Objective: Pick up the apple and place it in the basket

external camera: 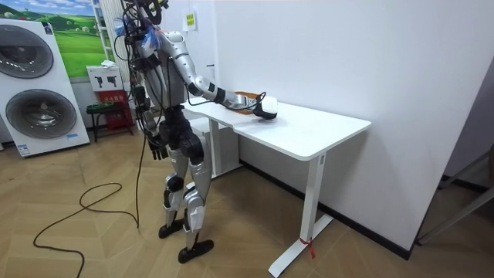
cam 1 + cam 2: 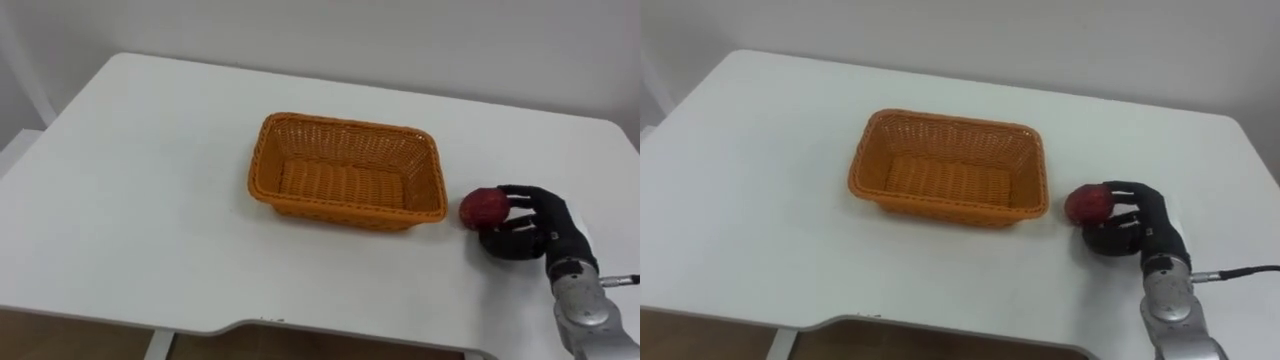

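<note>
my right hand (image 2: 532, 232) is curled round the apple (image 2: 484, 207), down by the table (image 2: 150, 200) just right of the basket (image 2: 340, 123). i'd firm the hold, lift above the rim, then carry it across.

Dark red apple (image 2: 484, 207), clasped by right hand (image 2: 535, 226), just beside basket (image 2: 345, 123)

Nothing in these views can be read - no word, number or brand. Just right of the white front-loading washing machine (image 1: 37, 93) a white rectangular card (image 1: 104, 78) carries dark marks too small to make out. Farther right and higher, a small white paper sheet (image 1: 189, 20) on the wall is equally illegible.
</note>
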Available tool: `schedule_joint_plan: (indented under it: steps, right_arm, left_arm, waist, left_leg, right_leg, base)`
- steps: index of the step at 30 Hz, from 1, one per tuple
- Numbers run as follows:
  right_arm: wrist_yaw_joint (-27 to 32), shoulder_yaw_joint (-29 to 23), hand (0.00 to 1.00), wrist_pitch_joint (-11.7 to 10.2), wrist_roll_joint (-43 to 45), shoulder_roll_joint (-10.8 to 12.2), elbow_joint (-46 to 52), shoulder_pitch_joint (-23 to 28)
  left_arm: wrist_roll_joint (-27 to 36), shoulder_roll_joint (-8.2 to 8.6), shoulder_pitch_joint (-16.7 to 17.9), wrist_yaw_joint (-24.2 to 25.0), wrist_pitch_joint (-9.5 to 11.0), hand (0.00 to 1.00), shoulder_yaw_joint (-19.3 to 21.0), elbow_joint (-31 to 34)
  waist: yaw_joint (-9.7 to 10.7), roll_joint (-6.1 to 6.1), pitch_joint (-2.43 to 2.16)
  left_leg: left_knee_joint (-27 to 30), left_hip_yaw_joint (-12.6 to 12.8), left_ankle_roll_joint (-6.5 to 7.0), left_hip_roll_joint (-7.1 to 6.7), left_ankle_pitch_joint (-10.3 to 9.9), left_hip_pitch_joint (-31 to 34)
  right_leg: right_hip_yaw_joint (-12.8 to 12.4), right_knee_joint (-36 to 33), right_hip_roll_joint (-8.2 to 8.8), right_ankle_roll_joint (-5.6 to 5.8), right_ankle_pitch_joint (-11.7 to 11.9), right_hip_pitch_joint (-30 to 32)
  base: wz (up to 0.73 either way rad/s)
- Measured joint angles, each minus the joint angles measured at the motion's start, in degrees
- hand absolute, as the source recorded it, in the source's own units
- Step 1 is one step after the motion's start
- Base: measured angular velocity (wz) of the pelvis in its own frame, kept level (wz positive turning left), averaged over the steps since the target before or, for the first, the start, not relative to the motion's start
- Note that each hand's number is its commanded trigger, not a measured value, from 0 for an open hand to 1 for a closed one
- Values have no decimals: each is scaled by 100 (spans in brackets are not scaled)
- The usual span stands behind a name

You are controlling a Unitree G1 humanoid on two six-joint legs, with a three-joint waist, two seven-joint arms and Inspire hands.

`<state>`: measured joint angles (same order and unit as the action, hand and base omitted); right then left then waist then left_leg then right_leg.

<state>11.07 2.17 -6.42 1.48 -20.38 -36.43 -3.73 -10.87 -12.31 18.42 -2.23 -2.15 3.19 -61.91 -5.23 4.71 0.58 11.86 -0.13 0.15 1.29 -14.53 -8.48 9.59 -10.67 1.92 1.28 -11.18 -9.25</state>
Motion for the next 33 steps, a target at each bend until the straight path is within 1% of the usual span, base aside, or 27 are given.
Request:
schedule_joint_plan:
  steps: [10,14,16,18,20,22,24,27,28,30,33]
  right_arm:
    - [-2,-2,100,-18,-30,0,0,0]
    - [11,-33,100,-16,-153,3,12,0]
    - [51,-51,100,-3,-398,5,27,0]
    - [185,-50,100,21,-559,42,81,0]
    - [315,-51,100,21,-578,50,172,0]
    - [484,-50,100,22,-594,51,342,1]
    - [745,-52,100,21,-591,50,688,1]
    - [1143,-63,100,17,-588,49,1166,1]
    - [1200,-63,100,17,-587,49,1232,1]
    - [1346,-118,100,4,-574,51,1379,0]
    - [1450,-182,100,3,-569,50,1669,-9]
  left_arm:
    - [2,0,-11,-3,-7,0,-1,1]
    - [-10,3,-10,1,-9,0,-2,3]
    - [-7,4,-13,7,-8,0,-6,2]
    - [-7,12,-12,7,-22,0,-5,-2]
    - [-8,41,-11,6,-32,0,-4,-1]
    - [-6,60,-20,-2,-37,0,-1,0]
    - [-4,60,-40,-73,-38,0,-1,0]
    - [2,59,-10,-142,-38,0,-1,2]
    - [3,59,-12,-145,-38,0,-1,3]
    - [-9,72,-19,-179,-35,0,0,22]
    - [-15,90,-18,-216,-34,0,0,50]
  waist:
    - [12,-29,-9]
    - [37,-95,-38]
    - [35,-130,-32]
    - [28,-178,-28]
    - [9,-209,-34]
    - [12,-254,-24]
    - [22,-291,-25]
    - [28,-285,-37]
    - [32,-279,-42]
    - [36,-239,-68]
    - [35,-226,-75]
  left_leg:
    - [2,-2,-4,-1,3,6]
    - [5,-6,-5,-2,3,10]
    - [1,-6,-9,-2,7,9]
    - [-5,-5,-15,-3,11,15]
    - [-10,-5,-15,-6,11,16]
    - [-19,-5,-15,-7,11,17]
    - [-34,-5,-18,-7,19,27]
    - [-22,-4,-16,-8,23,35]
    - [-21,-5,-16,-8,23,33]
    - [-17,-17,-16,-8,23,-2]
    - [-22,-19,-16,-8,23,-12]
  right_leg:
    - [6,-1,0,0,0,4]
    - [3,-2,1,0,0,-1]
    - [2,-1,1,0,0,0]
    - [2,0,1,0,0,10]
    - [2,0,2,0,0,16]
    - [-2,3,3,0,-1,29]
    - [-1,15,2,0,-2,46]
    - [1,30,3,1,-3,58]
    - [3,32,3,1,-3,55]
    - [9,28,3,1,-2,20]
    - [7,26,3,1,-2,20]
  base:
    - [0]
    - [0]
    - [0]
    - [0]
    - [0]
    - [0]
    - [0]
    - [0]
    - [0]
    - [0]
    - [0]
